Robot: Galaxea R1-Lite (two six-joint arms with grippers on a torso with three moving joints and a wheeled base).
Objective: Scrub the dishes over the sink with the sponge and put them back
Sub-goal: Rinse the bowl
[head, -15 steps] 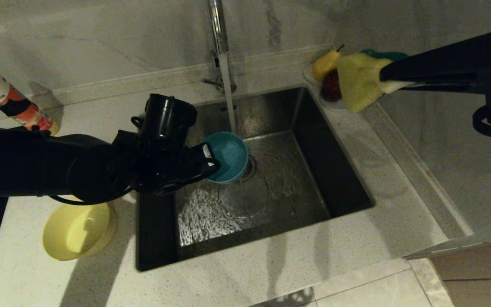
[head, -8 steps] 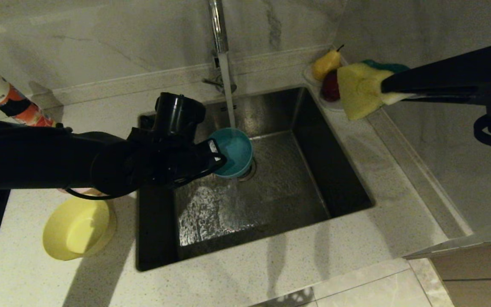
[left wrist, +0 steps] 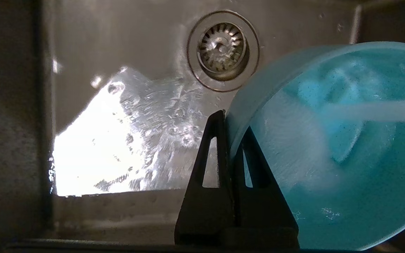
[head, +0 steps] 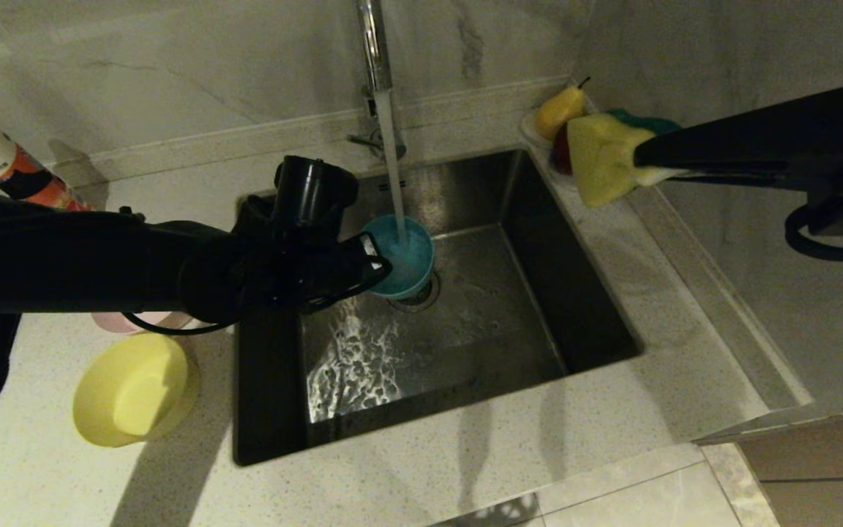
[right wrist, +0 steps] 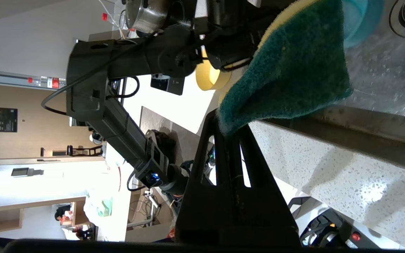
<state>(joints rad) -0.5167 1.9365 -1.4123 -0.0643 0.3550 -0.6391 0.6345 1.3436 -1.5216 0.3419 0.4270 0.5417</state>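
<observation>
My left gripper is shut on the rim of the light blue bowl, holding it tilted over the sink with the faucet's water stream running into it. In the left wrist view the left gripper pinches the blue bowl's wall, one finger inside and one outside. My right gripper is shut on the sponge, held in the air above the sink's far right corner. The right wrist view shows the sponge's green face. The yellow bowl lies on the counter to the left. The pink bowl peeks out under my left arm.
The tall chrome faucet stands behind the sink, water running. A small dish with a pear and dark fruit sits at the back right corner. A bottle lies at the far left. The drain strainer lies below the blue bowl.
My left gripper has carried the blue bowl toward the back of the sink, under the water stream. My right gripper with the sponge has barely moved.
</observation>
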